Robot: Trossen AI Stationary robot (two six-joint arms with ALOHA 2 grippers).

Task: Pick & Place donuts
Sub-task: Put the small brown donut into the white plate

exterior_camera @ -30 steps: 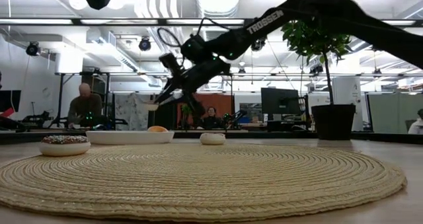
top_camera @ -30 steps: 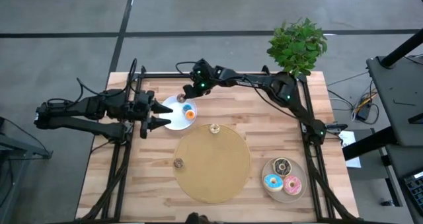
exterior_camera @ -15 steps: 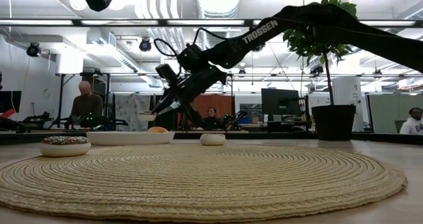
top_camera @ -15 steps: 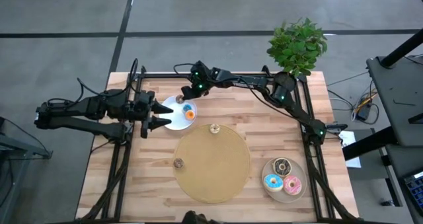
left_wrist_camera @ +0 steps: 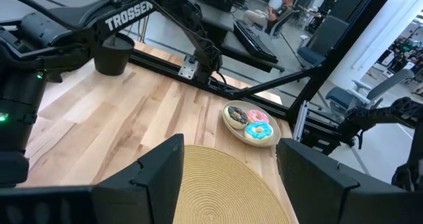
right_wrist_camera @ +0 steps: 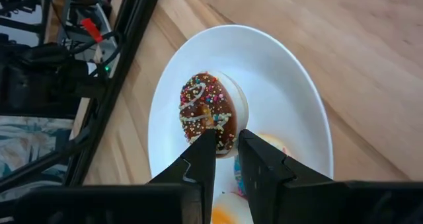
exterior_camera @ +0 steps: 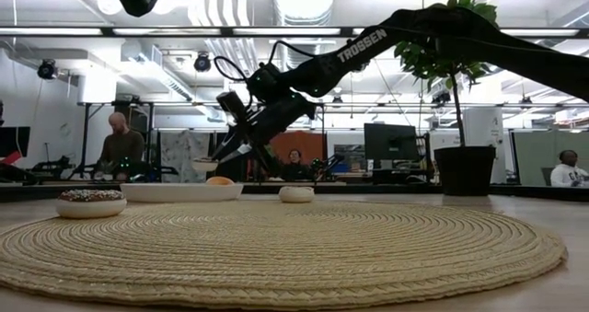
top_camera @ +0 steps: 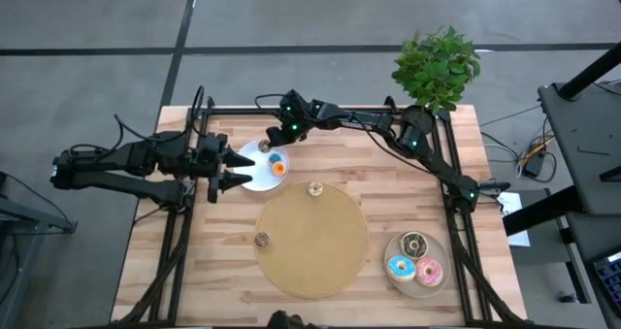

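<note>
1. Two arms work over the wooden surface (top_camera: 388, 174). We see the right end effector (right_wrist_camera: 225, 159) hanging above the white plate (top_camera: 248, 179) near the surface's far left part, its fingers narrowed around the edge of a small chocolate donut with sprinkles (right_wrist_camera: 206, 112); whether that donut rests on the plate or is lifted, we cannot tell.
2. We see the same right end effector (exterior_camera: 230, 144) in the low view, raised above the plate and angled downward.
3. On the white plate, we also make out a blue ring and an orange one (top_camera: 277, 165) beside the chocolate donut.
4. We find the left end effector (top_camera: 231, 169) high above the plate's left rim, fingers partly open and holding nothing.
5. On the round woven mat (top_camera: 310, 242) we see two small donuts well apart: one (top_camera: 314, 188) at its far edge, one (top_camera: 261, 239) at its left edge.
6. Three larger iced donuts, brown (top_camera: 415, 244), blue (top_camera: 400, 267) and pink (top_camera: 429, 269), sit together on a beige plate (top_camera: 439, 285) near the surface's front right corner.
</note>
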